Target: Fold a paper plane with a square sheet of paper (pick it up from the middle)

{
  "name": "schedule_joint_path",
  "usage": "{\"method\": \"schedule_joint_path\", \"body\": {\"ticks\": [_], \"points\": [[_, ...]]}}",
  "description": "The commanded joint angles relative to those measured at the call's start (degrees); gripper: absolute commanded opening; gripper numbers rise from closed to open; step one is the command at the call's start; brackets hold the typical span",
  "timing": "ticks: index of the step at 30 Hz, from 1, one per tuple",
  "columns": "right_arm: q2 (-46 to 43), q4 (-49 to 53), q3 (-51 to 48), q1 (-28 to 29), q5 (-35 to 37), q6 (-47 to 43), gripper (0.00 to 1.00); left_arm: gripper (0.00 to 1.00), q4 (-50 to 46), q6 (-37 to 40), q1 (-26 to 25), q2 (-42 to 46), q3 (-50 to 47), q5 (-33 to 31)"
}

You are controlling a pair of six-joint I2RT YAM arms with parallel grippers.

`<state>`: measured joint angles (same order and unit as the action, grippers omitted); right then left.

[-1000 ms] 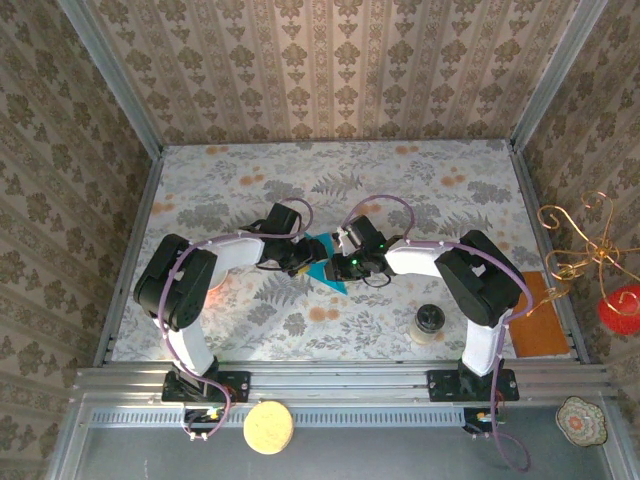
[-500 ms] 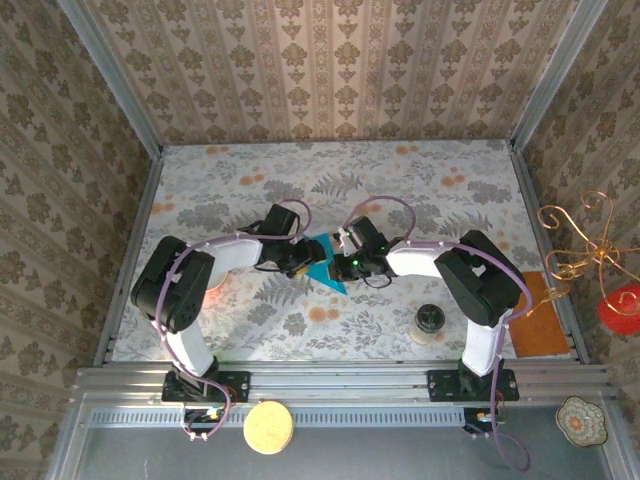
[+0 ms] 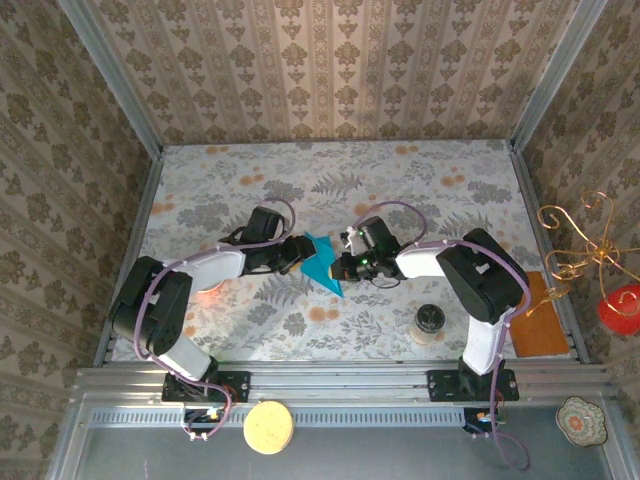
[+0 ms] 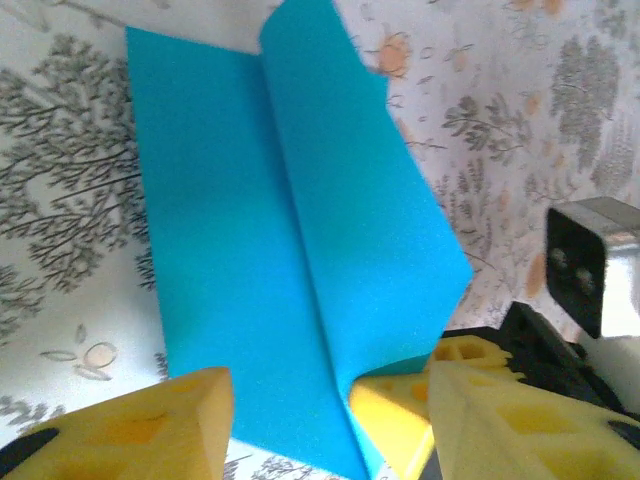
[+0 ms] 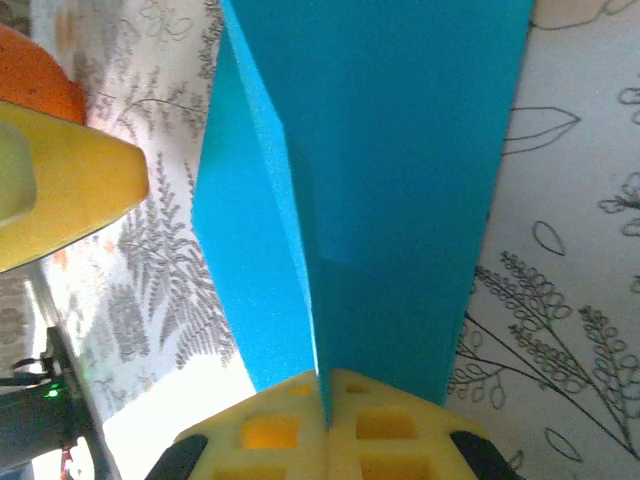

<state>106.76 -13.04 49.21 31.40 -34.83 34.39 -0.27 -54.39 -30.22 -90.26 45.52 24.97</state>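
- Covering the floor of the cell, table [image 3: 420, 200] with a pale floral cloth, walled on three sides by patterned wallpaper [image 3: 330, 70]
- Left arm [image 3: 170, 300], black and white, reaching from the near left corner toward the table's middle
- Right arm [image 3: 480, 280], same make, reaching in from the near right so that the two wrists face each other
- Orange-brown sheet [image 3: 540, 320], flat at the table's right edge, well apart from the arms
- Sheet of paper [image 3: 322, 262], teal-blue, at the middle of the table between the two grippers; creased lengthwise, one half flat on the cloth, the other half raised off it
- Yellow disc [image 3: 268, 428], lying on the near rail between the arm bases
- Jar [image 3: 431, 323], small, dark-lidded, upright near the right arm's base
- Left gripper [image 3: 300, 255], yellow fingers [image 4: 130, 430] set apart at a middling width on either side of the paper's near end; contact with the paper cannot be told
- Right gripper [image 5: 325, 385], yellow fingers pressed together on the paper's crease, pinching it at the end nearest that wrist
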Motion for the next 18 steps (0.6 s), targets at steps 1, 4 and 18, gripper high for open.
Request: {"method": "schedule_joint_path", "body": {"ticks": [1, 4, 18], "points": [[1.7, -3.9, -0.8, -0.7, -6.3, 2.6, 0.07, 0.49, 8.2, -2.5, 0.1, 0.5, -2.0, 3.4], [2.5, -5.0, -0.9, -1.2, -8.6, 3.4, 0.07, 0.42, 12.3, -4.1, -0.1, -1.3, -2.7, 5.5], [5.0, -2.5, -0.9, -2.4, -11.7, 3.3, 0.07, 0.29, 15.6, -4.9, -1.1, -7.2, -0.7, 9.3]]}}
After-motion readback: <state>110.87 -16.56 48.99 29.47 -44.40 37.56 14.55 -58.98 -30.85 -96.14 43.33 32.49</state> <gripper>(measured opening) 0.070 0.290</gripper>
